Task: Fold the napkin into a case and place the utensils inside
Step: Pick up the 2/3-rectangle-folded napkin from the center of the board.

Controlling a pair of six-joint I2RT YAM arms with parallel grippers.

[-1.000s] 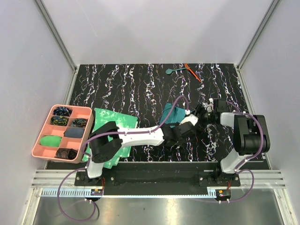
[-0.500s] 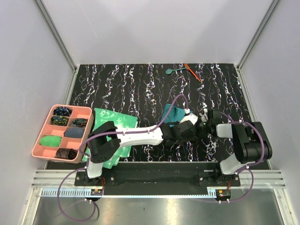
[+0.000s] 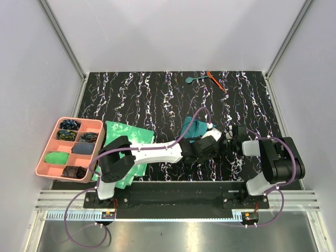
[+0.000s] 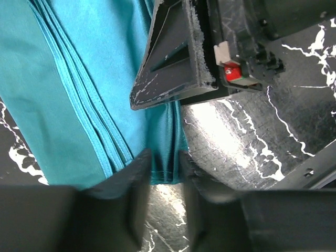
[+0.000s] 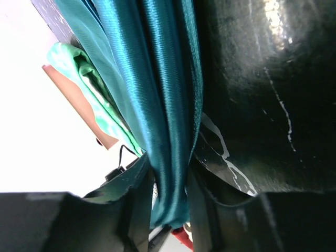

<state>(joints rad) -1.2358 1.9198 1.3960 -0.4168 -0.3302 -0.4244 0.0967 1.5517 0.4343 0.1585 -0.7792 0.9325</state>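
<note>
Overhead view is bright and even, with soft shadows under the arms. On the left wrist view, white glare pools on the table [image 4: 220,126] and the left gripper [image 4: 165,161] is blurred. On the right wrist view, the background is blown out white and the napkin [image 5: 157,105] shines.

A pink plastic compartment tray [image 3: 48,169] sat at the left edge of the black, white-veined marbled tabletop [image 3: 147,100]. Its sections held dark patterned rolls, one green bundle [image 3: 56,157] and one grey-blue bundle [image 3: 81,149]. A light green mottled cloth [image 3: 122,132] lay just beside the tray.

White-and-black arms [image 3: 157,154], purple cables [image 3: 201,109]
</note>
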